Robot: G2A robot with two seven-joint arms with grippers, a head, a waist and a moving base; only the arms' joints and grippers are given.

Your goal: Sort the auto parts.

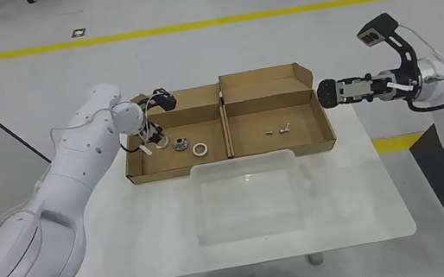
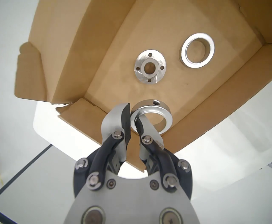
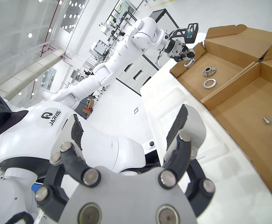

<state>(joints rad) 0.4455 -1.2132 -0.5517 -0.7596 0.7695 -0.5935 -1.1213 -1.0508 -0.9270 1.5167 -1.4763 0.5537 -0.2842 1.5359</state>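
**Metal collar pinched over the left box**

My left gripper (image 2: 133,115) is pinching a silver metal collar (image 2: 152,114). One finger is threading its hole and the other is pressing on its outer wall. The fingers are hiding the collar's near edge, and I cannot tell whether it is touching the cardboard. A small side hole is showing on its rim. The collar is hanging at a corner of the left cardboard box (image 2: 102,63).

Beyond it, a flanged disc (image 2: 150,68) with four small holes and a plain smooth ring (image 2: 197,50) are lying flat and apart on the box floor.

My right gripper (image 3: 129,115) is hanging with its fingers spread wide, gripping nothing, just beside the outer wall of the right box (image 1: 248,134). A small bolt (image 3: 266,121) is lying inside that box, and the bits near it are proving too small to make out.

A clear plastic tub (image 1: 243,163) is sitting before the boxes on the white table (image 1: 363,203). Farther off, a yellow line (image 1: 204,22) is crossing a glossy pale floor.
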